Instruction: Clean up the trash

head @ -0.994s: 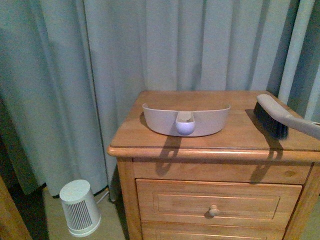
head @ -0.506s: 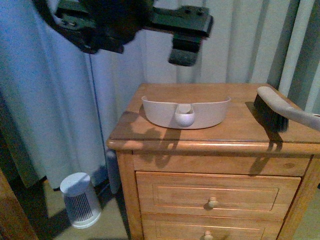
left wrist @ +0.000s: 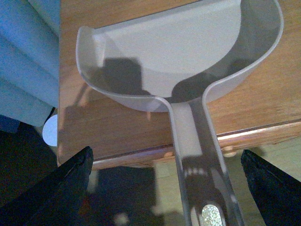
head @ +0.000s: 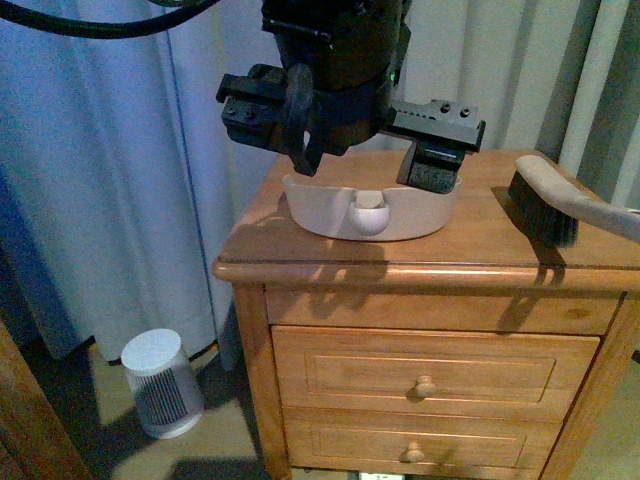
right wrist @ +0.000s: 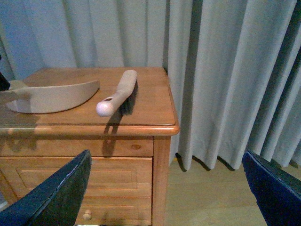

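Swinging down across the front view, the left arm [head: 335, 70] now fills the space above the nightstand [head: 300, 255], where half a second ago it hung higher and further left, and a second ago it was out of sight altogether. The dustpan [head: 370, 210] and the hand brush [head: 545, 205] sit where they sat before, apart from each other on the wooden top.

From the left wrist camera, the left gripper [left wrist: 165, 153] is spread wide and empty. Its two dark fingers stand on either side of the dustpan's handle [left wrist: 195, 136], which juts out past the front edge of the nightstand. Neither finger touches the handle yet.

The right gripper [right wrist: 165, 155] is also spread wide and holds nothing. It hangs in the air, well off to the side of the nightstand, with the brush in its line of sight.

No trash shows in any view: the pan's scoop is bare, and the visible wood around it carries no white wad. It may lie somewhere these cameras do not cover.

Judging by the pose, the left arm is lining up to take the dustpan by its handle, and the task itself is barely begun. A small white slatted appliance [head: 160, 385] stands on the floor beside the curtains [head: 120, 150].
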You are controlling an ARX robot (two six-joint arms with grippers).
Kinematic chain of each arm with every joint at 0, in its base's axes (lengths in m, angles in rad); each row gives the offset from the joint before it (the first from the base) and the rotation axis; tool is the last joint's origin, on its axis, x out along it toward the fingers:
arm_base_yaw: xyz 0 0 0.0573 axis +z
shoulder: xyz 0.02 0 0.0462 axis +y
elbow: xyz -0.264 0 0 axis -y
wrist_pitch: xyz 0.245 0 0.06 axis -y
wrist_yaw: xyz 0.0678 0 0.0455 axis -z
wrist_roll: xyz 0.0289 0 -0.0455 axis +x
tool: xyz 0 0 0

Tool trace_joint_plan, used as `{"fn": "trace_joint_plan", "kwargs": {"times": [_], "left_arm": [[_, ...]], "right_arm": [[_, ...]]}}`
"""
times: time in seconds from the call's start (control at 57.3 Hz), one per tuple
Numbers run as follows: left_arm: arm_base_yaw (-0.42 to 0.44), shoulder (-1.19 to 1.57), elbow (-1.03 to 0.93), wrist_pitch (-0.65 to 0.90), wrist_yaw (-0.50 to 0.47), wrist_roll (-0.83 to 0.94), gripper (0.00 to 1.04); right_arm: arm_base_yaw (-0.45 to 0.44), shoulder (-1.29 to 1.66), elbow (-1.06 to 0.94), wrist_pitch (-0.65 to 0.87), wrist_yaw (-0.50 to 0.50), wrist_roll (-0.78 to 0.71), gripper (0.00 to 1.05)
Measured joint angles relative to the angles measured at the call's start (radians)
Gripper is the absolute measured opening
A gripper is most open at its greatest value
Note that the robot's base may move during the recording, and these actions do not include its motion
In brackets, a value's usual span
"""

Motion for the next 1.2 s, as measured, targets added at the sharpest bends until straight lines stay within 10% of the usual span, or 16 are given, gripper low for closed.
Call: {"fn": "trace_joint_plan", "kwargs": {"times": [0.977,1.203], "left_arm": [[-0.018,0.115,0.082,-0.055,-0.055,-0.067,0.95],[-0.018,0.115,0.082,-0.063,-0.062,-0.072,0.57]], "right_arm": [[0.000,0.000,0.000,0.000,0.000,0.000,0.97],[0.000,0.000,0.000,0.000,0.000,0.000,0.97]]}}
